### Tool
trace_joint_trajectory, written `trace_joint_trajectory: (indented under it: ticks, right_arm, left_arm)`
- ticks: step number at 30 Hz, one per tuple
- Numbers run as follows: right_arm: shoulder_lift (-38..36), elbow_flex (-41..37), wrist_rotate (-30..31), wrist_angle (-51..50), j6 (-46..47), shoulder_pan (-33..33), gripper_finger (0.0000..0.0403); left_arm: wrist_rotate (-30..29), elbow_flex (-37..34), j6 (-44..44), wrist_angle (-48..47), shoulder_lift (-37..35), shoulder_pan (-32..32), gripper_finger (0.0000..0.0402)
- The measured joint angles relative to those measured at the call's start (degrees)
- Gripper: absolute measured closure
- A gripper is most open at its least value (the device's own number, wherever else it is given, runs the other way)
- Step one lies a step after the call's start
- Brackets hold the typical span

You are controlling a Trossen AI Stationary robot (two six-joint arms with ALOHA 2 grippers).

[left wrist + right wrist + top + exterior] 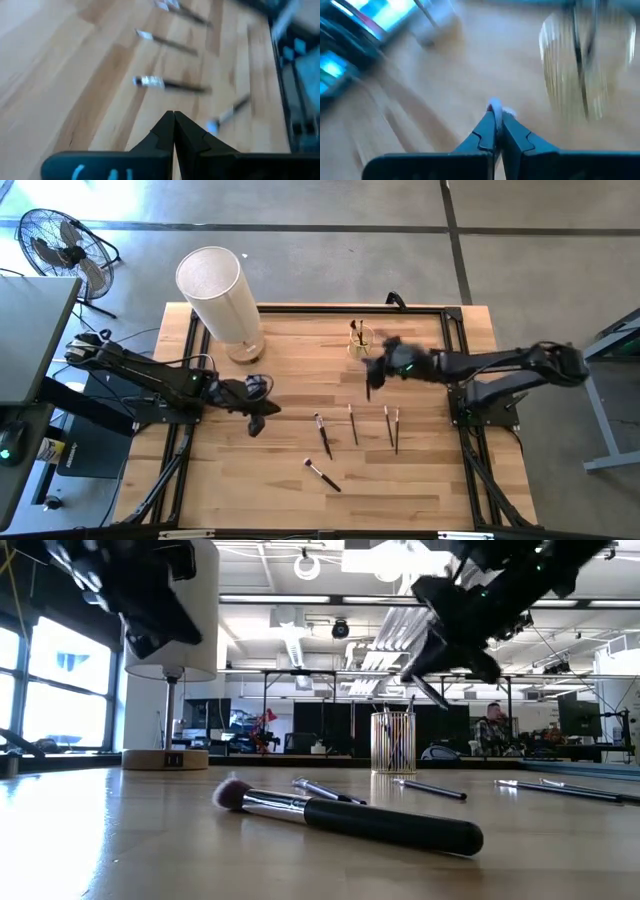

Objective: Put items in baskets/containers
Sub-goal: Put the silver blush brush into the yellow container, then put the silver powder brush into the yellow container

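High view puts me partway through: the glass cup (359,340) at the far side of the table (290,490) already has at least one brush standing in it — the low view suggests several, though I can't count them. Five brushes (353,424) are left lying on the wood nearer me, one of them the thick-handled brush (350,818) closest to the low camera.

My right gripper (372,376) hangs just beside the cup, fingers pinched together on what I take to be a brush (368,388): a pale tip shows between them in its wrist view. I judge this one is headed for the cup next.

My left gripper (254,412) is fully closed and empty, hovering over bare wood left of the loose brushes, near the white cylinder (220,295).
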Motion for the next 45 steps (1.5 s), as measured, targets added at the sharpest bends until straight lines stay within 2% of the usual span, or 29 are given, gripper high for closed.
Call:
trace_joint_trajectory:
  ticks: [4,10,12,15,20,26,30,34,39,42,45]
  right_arm:
    - [-4.9,-5.9,-4.1,22.4,-15.6,-9.3,0.0401]
    - [-3.8,-9.8,-13.6,44.5,-42.2,-20.9,0.0401]
    - [-2.5,-10.3,-17.0,48.1,-45.6,-24.2,0.0400]
    - [-0.2,-10.4,-22.9,48.8,-47.2,-28.5,0.0399]
    - [5.9,-10.4,-30.1,51.9,-49.4,-32.2,0.0397]
    - [10.9,-10.4,-29.9,50.5,-43.1,-32.9,0.0365]
    - [11.3,-10.4,-30.3,49.8,-41.9,-32.8,0.0323]
    - [9.5,-10.4,-29.8,49.3,-41.9,-32.8,0.0274]
    - [1.0,-10.4,-33.3,42.9,-41.4,-31.5,0.0228]
    - [-7.1,-10.3,-37.1,33.6,-38.2,-27.1,0.0226]
    - [-14.6,-10.2,-33.8,20.5,-33.4,-21.3,0.0241]
  left_arm:
    - [-4.8,0.0,-6.5,7.6,2.2,0.0,0.0354]
    - [-19.4,0.0,-16.4,23.0,9.3,0.0,0.0251]
    - [-23.9,0.1,-20.4,27.1,12.1,0.0,0.0232]
    - [-25.4,2.4,-28.0,31.6,16.9,0.0,0.0230]
    - [-25.5,11.9,-37.2,26.3,25.6,-2.2,0.0269]
    - [-23.7,28.1,-46.9,5.4,35.1,-3.3,0.0311]
    - [-19.2,38.1,-51.8,-10.1,39.4,-3.4,0.0324]
    - [-16.1,44.6,-52.3,-19.5,41.6,-3.4,0.0325]
    - [-14.1,46.2,-52.6,-22.1,41.5,-3.4,0.0326]
    - [-12.7,46.2,-54.4,-22.8,41.5,-3.8,0.0326]
    - [-12.2,46.2,-57.5,-24.1,41.5,-4.5,0.0326]
